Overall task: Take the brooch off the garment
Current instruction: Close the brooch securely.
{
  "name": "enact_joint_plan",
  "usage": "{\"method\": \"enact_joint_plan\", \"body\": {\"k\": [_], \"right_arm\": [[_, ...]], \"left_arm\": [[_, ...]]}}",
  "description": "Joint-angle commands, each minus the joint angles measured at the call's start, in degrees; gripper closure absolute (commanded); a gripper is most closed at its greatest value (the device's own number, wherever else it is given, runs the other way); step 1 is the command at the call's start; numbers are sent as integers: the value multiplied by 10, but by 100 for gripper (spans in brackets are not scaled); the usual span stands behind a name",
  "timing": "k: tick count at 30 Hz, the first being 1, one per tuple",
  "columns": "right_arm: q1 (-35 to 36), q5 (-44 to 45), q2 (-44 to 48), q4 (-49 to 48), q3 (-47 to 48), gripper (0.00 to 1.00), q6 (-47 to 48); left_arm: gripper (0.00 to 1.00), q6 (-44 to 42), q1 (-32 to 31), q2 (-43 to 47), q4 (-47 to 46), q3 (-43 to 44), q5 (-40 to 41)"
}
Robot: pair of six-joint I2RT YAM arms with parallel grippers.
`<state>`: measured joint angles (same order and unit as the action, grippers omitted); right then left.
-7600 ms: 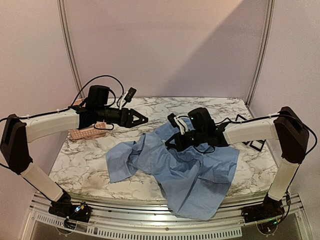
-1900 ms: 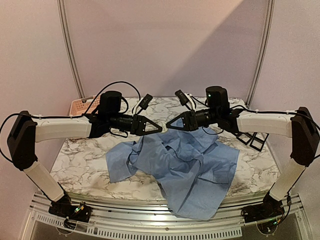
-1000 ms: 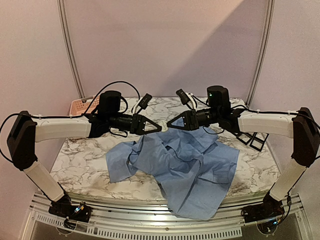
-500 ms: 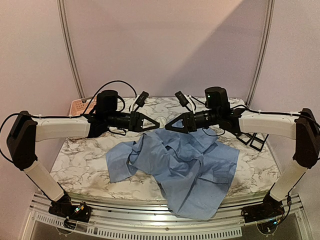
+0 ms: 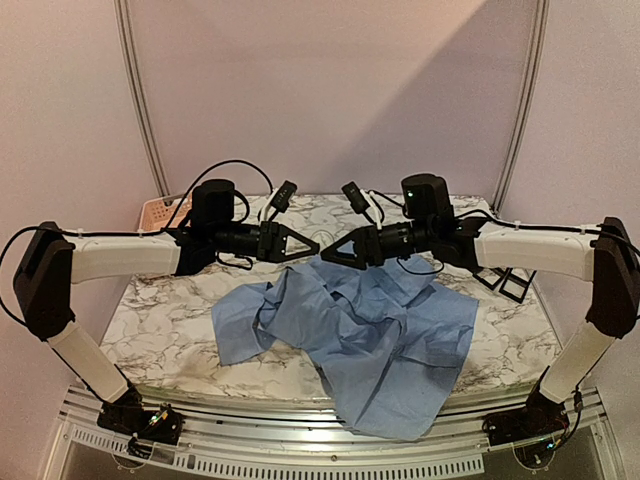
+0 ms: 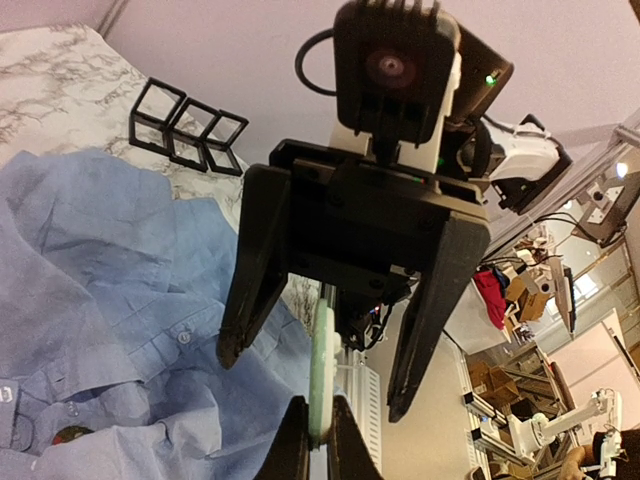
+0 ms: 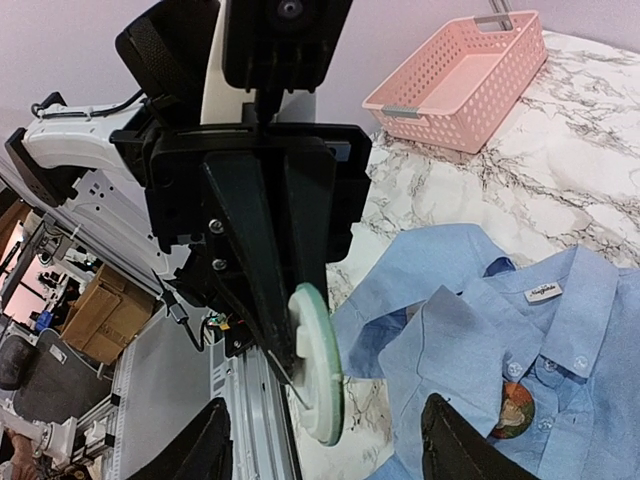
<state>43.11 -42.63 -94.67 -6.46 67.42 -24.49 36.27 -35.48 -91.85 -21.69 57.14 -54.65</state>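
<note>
**Brooch pinched by left gripper, off the shirt; right jaws spread**

Top view: Both arms are raised and meet tip to tip over the far middle of the table (image 5: 170, 310). The left gripper (image 5: 308, 246) is pressed together; the right gripper (image 5: 328, 257) is parted. The brooch is too small to make out here. The shirt (image 5: 380, 320) lies crumpled below, one tail hanging over the near edge. A basket (image 5: 155, 212) stands far left and racks (image 5: 505, 283) far right.

Left wrist: The left gripper's own fingers pinch the rim of the brooch (image 6: 320, 360), a pale green disc seen edge-on. The right jaws stand wide on either side of it, not touching.

Right wrist: The disc shows a thin pin on its face. A round coloured spot (image 7: 513, 405) sits on the shirt below the collar; what it is I cannot tell.
</note>
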Motion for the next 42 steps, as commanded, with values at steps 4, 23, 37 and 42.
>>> {"method": "enact_joint_plan", "body": {"k": [4, 23, 37, 42], "right_arm": [[3, 21, -12, -3, 25, 42, -7], [3, 27, -25, -19, 27, 63, -37], [2, 49, -32, -15, 26, 79, -62], [3, 53, -34, -12, 28, 83, -69]], "left_arm": [[100, 3, 5, 4, -14, -11, -4], [100, 6, 5, 7, -19, -13, -5], [100, 4, 5, 9, -19, -14, -7], [100, 2, 4, 9, -19, -14, -7]]}}
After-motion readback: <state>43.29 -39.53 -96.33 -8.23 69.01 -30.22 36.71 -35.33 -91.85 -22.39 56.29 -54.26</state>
